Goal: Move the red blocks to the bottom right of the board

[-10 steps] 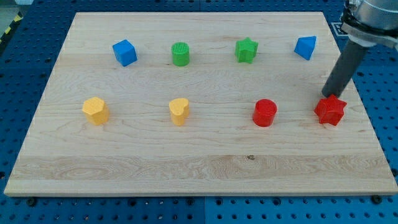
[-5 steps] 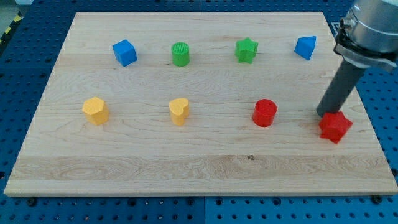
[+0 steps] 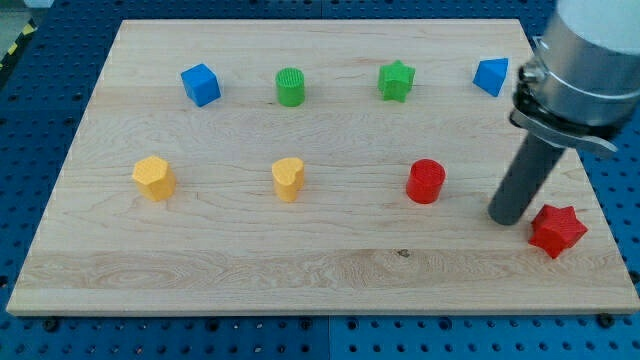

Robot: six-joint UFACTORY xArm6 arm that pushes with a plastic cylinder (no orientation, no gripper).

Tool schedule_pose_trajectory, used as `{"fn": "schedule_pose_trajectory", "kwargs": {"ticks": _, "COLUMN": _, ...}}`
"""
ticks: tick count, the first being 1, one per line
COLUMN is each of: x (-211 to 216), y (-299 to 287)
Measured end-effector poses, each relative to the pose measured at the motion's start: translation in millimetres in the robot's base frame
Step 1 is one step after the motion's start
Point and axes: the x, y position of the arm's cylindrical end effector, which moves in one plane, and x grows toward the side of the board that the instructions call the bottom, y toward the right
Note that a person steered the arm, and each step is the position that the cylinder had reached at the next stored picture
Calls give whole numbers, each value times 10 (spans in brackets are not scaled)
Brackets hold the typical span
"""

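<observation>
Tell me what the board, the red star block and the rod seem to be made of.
The board looks like pale unfinished wood: grain lines and a small dark knot show. The red star block looks like matte plastic, possibly printed; its colour is uniform with no shine. The rod looks like dark, smooth metal or plastic; my tip sits just left of the star.

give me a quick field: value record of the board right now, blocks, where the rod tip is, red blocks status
board: wooden board on a blue pegboard
top row, view's left to right: blue cube; green cylinder; green star; blue block
middle row: yellow block; yellow heart; red cylinder
red star: near the view's bottom right
my tip: just left of the red star, right of the red cylinder; contact unclear
red blocks status: star near the corner, cylinder not yet
</observation>
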Motion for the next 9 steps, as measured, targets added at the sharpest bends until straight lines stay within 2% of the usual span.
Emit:
{"fn": "schedule_pose_trajectory", "kwargs": {"ticks": 2, "x": 133, "y": 403}}
{"fn": "schedule_pose_trajectory", "kwargs": {"ticks": 4, "x": -223, "y": 452}}
{"fn": "schedule_pose_trajectory", "kwargs": {"ticks": 6, "x": 4, "y": 655}}
{"fn": "schedule_pose_trajectory", "kwargs": {"ticks": 7, "x": -138, "y": 655}}
{"fn": "schedule_pose_trajectory", "kwargs": {"ticks": 8, "x": -671, "y": 573}}
{"fn": "schedule_pose_trajectory", "kwargs": {"ticks": 9, "x": -919, "y": -19}}
